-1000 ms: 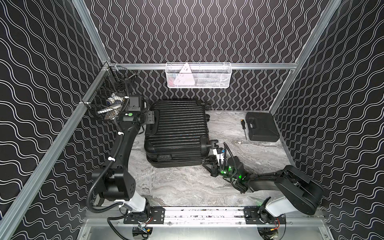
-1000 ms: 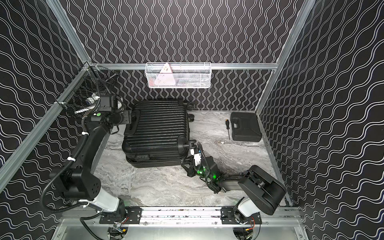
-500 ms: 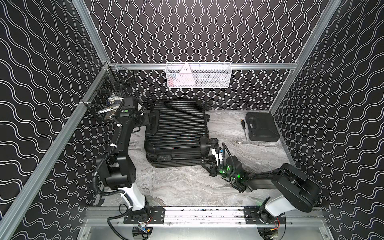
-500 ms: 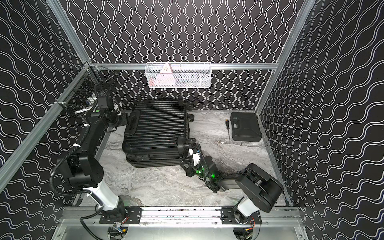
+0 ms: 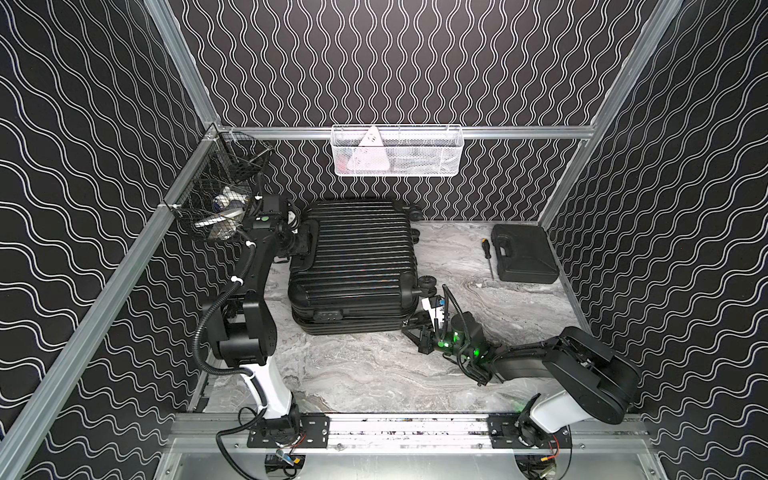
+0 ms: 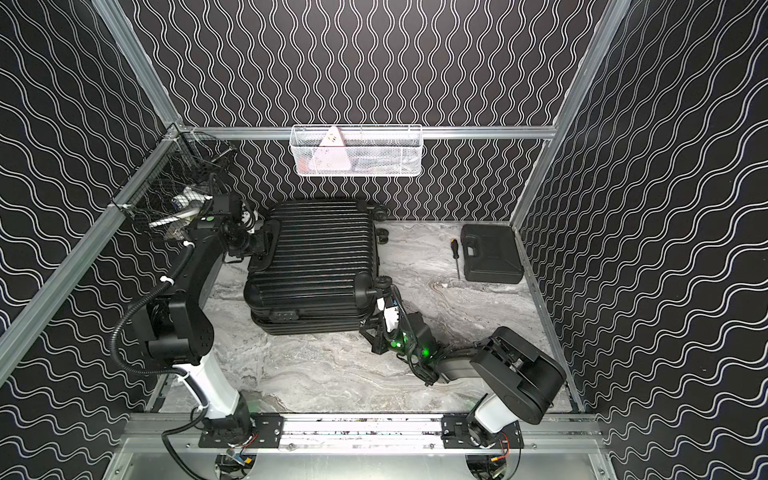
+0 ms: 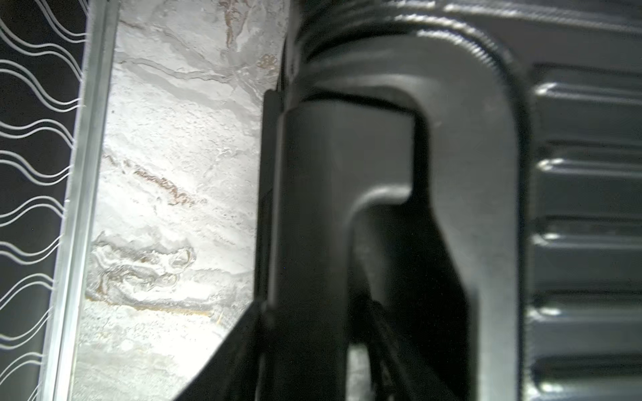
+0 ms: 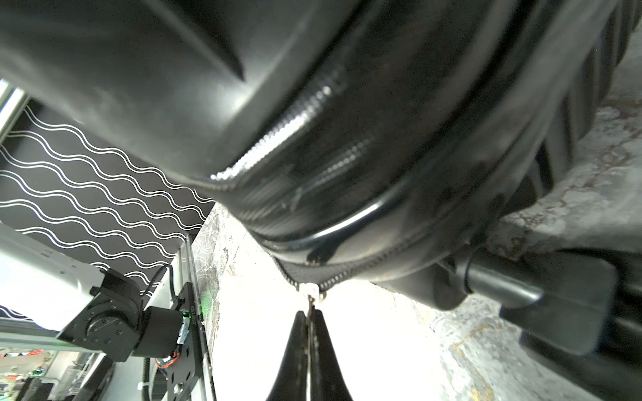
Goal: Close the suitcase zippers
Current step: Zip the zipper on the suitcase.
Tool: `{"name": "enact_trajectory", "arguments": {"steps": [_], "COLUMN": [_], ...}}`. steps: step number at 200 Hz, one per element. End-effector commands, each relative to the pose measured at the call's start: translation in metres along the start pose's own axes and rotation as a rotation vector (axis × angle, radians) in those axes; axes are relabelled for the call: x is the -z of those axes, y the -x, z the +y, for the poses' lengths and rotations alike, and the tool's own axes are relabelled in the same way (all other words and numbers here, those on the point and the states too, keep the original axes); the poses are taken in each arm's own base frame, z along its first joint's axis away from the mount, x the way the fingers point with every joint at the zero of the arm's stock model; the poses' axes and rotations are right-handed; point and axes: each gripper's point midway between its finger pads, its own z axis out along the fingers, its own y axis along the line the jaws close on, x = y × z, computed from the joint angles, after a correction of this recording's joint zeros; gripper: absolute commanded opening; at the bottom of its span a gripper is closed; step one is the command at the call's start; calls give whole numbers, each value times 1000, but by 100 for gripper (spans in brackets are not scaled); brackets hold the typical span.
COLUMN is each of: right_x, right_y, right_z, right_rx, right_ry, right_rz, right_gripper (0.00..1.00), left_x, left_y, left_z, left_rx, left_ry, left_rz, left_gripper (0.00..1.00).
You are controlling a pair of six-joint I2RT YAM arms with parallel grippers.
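Observation:
The black ribbed suitcase (image 5: 353,257) (image 6: 311,257) lies flat on the marble table, shells together. At its left end my left gripper (image 5: 300,241) (image 6: 259,243) (image 7: 312,347) straddles the top handle (image 7: 312,208). One of its fingers (image 7: 243,350) lies against the bar and a thin gap shows on the other side. At the near right corner my right gripper (image 5: 409,328) (image 6: 365,326) (image 8: 308,316) is shut on the thin metal zipper pull (image 8: 309,302). The zippers' track (image 8: 364,267) runs along the rim above it.
A caster wheel (image 5: 427,284) (image 8: 556,302) sticks out beside the right gripper. A flat black tool case (image 5: 524,257) and a screwdriver (image 5: 487,255) lie at the back right. A white wire basket (image 5: 397,151) hangs on the back rail, a black one (image 5: 220,199) on the left rail.
The left arm has leaned in toward the suitcase and its jaws have narrowed around the handle. The right arm stays at the corner, still shut on the pull.

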Motion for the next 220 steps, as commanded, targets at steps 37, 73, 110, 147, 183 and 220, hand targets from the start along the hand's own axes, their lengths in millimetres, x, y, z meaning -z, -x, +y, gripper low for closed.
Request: {"name": "enact_trajectory", "arguments": {"steps": [37, 73, 110, 147, 183, 220], "right_x": [4, 4, -3, -14, -22, -24], "right_y": [-20, -25, -35, -50, -69, -89], "right_z": [-1, 2, 17, 41, 66, 100], "right_rx": [61, 128, 219, 325, 402, 509], "right_ry": [-33, -69, -65, -27, 42, 152], "right_rz": [86, 122, 176, 250, 311, 345], "right_gripper": [0, 0, 0, 0, 0, 0], "left_x": [20, 33, 54, 63, 70, 74], "left_y": [-2, -3, -13, -37, -58, -74], "left_z": [-29, -40, -55, -78, -75, -77], "left_rx": [161, 339, 513, 639, 784, 900], "left_ry": [-125, -126, -148, -140, -92, -61], "left_rz": [-8, -93, -200, -228, -265, -294], "left_gripper": [25, 18, 14, 12, 12, 13]}}
